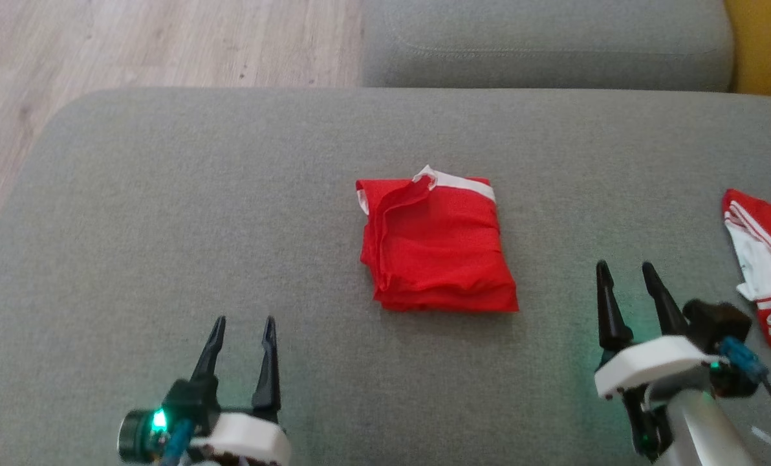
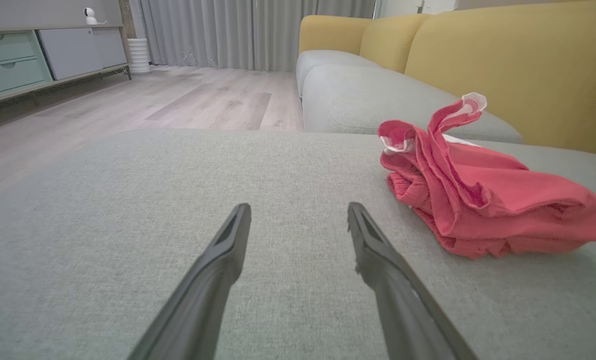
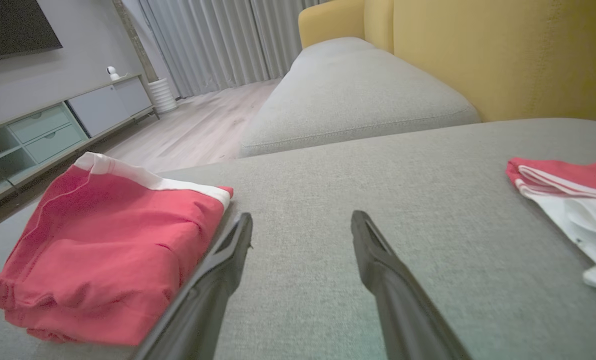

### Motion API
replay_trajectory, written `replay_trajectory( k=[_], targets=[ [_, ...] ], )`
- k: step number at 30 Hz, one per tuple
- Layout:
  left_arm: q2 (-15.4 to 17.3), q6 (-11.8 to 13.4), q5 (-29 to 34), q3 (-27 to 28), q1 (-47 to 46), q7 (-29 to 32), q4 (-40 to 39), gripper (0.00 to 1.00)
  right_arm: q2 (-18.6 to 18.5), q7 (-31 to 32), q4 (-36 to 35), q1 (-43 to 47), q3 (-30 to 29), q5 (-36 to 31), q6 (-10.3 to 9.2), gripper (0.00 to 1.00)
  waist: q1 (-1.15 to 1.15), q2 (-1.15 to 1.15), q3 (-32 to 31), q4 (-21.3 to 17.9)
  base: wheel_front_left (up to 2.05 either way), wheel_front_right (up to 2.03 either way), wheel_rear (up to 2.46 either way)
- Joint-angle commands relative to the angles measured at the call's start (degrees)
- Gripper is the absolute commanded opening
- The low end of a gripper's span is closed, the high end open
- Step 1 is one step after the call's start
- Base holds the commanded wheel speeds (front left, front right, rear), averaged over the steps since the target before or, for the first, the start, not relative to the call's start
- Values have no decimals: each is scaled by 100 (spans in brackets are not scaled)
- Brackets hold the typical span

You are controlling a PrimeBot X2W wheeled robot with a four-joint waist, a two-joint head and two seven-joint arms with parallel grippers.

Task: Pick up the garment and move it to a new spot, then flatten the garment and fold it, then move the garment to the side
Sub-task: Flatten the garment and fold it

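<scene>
Red garment (image 1: 434, 243) — lay folded square at mid-cushion (image 1: 165, 226), well apart from a second garment (image 1: 764, 259). Left gripper (image 1: 244, 320) and right gripper (image 1: 624, 265) stood fingers apart, empty, flanking it — the fold apparently finished, the sideways move pending.

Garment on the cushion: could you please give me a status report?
Both open and empty: left end effector, right end effector. Folded red garment lies centred on grey cushion, untouched. Second garment, red and white, off to the right, apart.
</scene>
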Motion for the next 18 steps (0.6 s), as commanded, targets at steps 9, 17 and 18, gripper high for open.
replay_trajectory(
  k=[9,17,18],
  targets=[
    [41,145,293,312,351,-31,-391,100,76,-69,-399,381,60,58,-4,100,0,0,-165,-192,0,0,0],
    [41,110,277,194,293,-31,-396,100,77,-70,-433,325,90,139,-4,100,0,0,-75,-62,0,0,0],
    [41,97,247,157,266,-31,-398,100,77,-70,-419,269,117,191,-4,100,0,0,-33,-6,0,0,0]
  ],
)
